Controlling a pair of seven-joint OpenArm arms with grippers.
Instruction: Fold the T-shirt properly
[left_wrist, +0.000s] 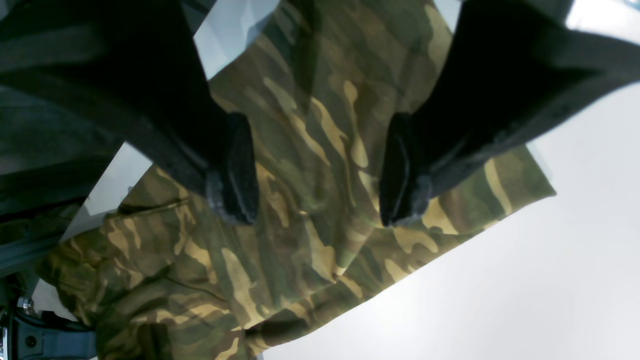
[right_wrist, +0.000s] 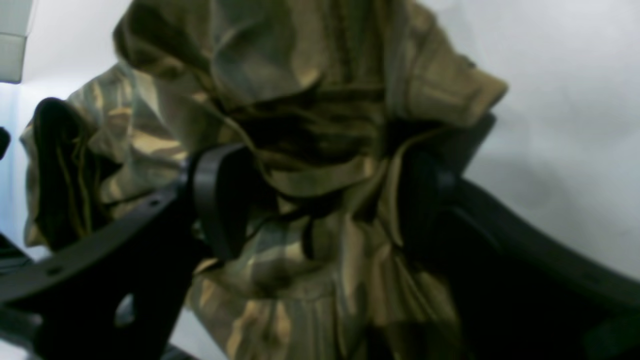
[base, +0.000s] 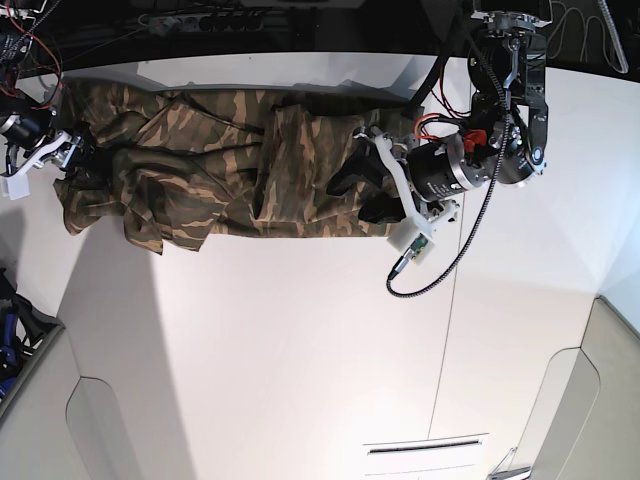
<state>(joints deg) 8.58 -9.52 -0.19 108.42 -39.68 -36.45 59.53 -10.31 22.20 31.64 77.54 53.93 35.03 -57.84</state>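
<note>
T-shirt (base: 230, 180) lies stretched lengthwise along the far edge of the white bench (base: 300, 350), crumpled and bunched at the end by my right arm, flatter at the end by my left.

Left fingers (left_wrist: 320, 185): spread wide, poised over the flatter end of the cloth, one pad (left_wrist: 235, 170) on each side of a camouflage fold. The pads show no cloth gripped between them. In the base view this hand (base: 365, 190) sits over the shirt's end, near the bench's middle.

Right fingers (right_wrist: 320, 200): also spread wide, with a thick wad of bunched fabric sitting in the gap. Cloth touches both inner faces; whether it is truly clamped I cannot tell. In the base view this hand (base: 75, 160) is at the rumpled end.
</note>
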